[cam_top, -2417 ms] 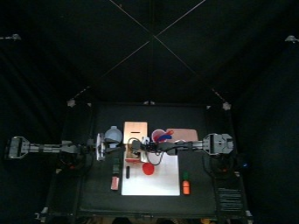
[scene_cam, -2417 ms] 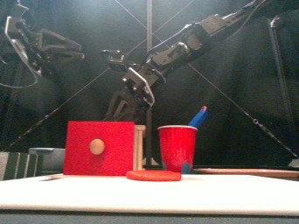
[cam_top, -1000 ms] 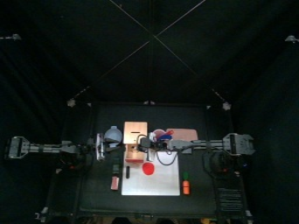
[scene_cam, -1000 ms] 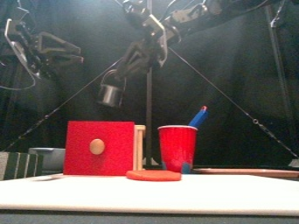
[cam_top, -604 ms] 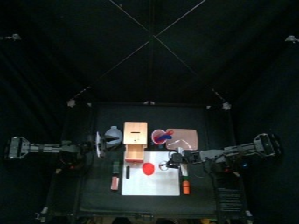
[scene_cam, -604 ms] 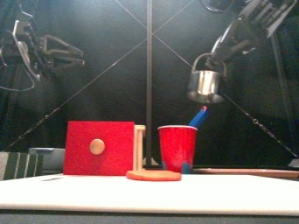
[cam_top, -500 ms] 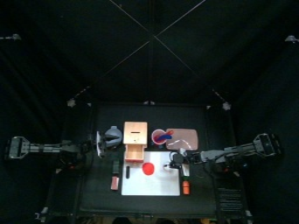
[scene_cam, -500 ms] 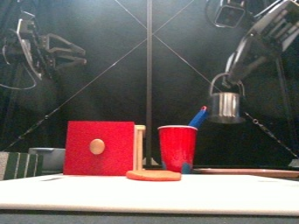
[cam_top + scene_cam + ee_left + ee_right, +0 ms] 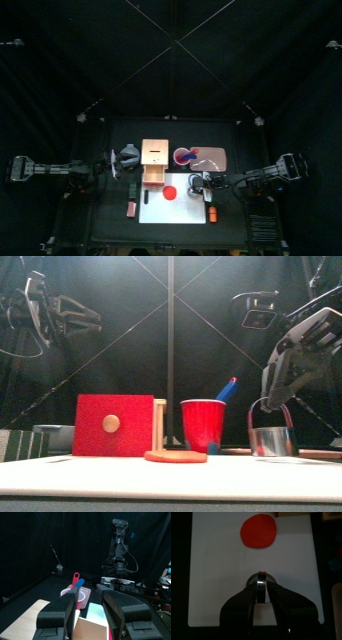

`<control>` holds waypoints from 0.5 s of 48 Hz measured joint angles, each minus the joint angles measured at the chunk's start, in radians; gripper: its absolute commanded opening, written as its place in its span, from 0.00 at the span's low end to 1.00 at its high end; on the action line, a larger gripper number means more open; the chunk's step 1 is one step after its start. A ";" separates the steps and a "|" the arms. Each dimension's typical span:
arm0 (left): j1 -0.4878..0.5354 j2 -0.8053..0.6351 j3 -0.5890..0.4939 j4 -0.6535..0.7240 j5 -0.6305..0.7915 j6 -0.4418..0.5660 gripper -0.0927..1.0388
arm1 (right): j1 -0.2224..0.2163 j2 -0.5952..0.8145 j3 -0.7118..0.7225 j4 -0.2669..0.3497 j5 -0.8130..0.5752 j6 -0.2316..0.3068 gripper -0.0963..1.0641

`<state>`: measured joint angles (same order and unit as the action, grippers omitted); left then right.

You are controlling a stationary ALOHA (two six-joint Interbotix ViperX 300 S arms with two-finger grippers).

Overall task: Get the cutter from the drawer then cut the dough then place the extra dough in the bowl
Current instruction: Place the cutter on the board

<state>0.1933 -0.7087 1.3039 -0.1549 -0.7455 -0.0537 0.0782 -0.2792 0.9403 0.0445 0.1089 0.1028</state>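
Right jaws: clamped on the cutter (image 9: 271, 441) by its handle; it hangs below them at the white cutting board (image 9: 211, 572). The red dough disc (image 9: 259, 531) lies well ahead, so a swinging cutter may land off-centre. Left jaws: spread, empty.

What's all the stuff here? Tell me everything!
white cutting board: one, table's front middle
flat red dough disc: one, on the board
pale wooden box with red drawer front: one, behind the board
red cup: one, right of the box
blue toy knife and red toy knife: one each, in the cup
blue-grey bowl: one, left of the box
flat pink tray: one, right of the cup
small orange toy: one, board's right edge
round metal cutter: one, silver, hanging over board
left pincer: black, open, raised left
right pincer: black, shut on cutter
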 measured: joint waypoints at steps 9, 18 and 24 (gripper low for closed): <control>0.181 0.020 -0.114 -0.035 0.169 0.003 0.76 | -0.002 0.009 -0.100 -0.026 0.011 -0.002 0.76; 0.377 0.158 -0.334 0.103 0.538 0.002 0.58 | 0.028 0.175 -0.304 -0.035 0.015 -0.003 0.73; 0.373 0.247 -0.446 0.179 0.693 0.003 0.44 | 0.048 0.327 -0.416 -0.037 0.014 -0.003 0.62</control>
<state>0.5660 -0.4617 0.8575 0.0245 -0.0522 -0.0506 0.1258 0.0476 0.5246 0.0077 0.1227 0.0997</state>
